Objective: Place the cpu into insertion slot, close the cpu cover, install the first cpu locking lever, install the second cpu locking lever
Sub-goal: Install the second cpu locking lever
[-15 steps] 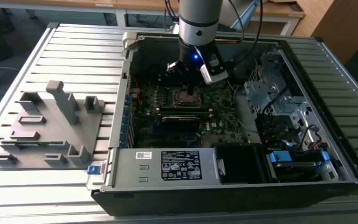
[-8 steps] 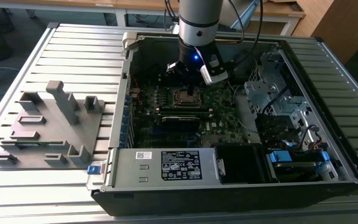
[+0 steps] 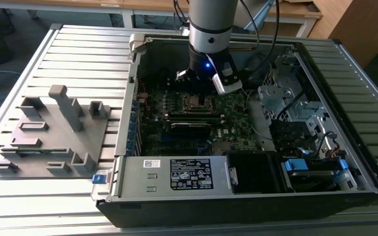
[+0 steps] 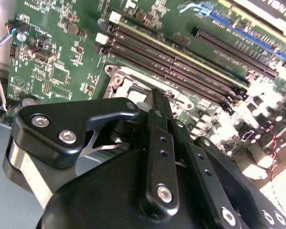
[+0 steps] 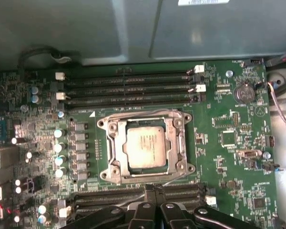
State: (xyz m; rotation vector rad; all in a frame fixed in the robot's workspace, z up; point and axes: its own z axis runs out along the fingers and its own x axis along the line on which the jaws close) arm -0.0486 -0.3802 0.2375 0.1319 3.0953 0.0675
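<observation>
Shut tight at the jaws, nothing pinched between them. Riding low with the gripper [image 5: 150,188], tips just beside the near edge of the insertion slot [image 5: 105,175], seen in both wrist views as one narrow black wedge [image 4: 156,98].

And there in the socket: the cpu [image 5: 144,148], seated flat, grey top showing through the window of the cpu cover [image 5: 115,155], which looks folded down over it. Along the edge facing the memory slots [image 5: 128,88], a thin wire locking lever [image 5: 138,113], apparently lying down. On the edge nearest the fingertips, a second wire lever [image 5: 174,180], slanting across the board and seemingly not latched; hard to say whether touched or just cleared.

Reads like lever work, then, with the first two steps apparently done. To do it well: keep the jaws together as a single pusher, bear on the wire and not on the cover, press down and sideways so the lever tucks under its hook, and stay clear of the small capacitors [image 5: 58,148] on the motherboard [image 5: 229,157].

From the exterior view, hanging straight down inside the open computer case [image 3: 346,59].
</observation>
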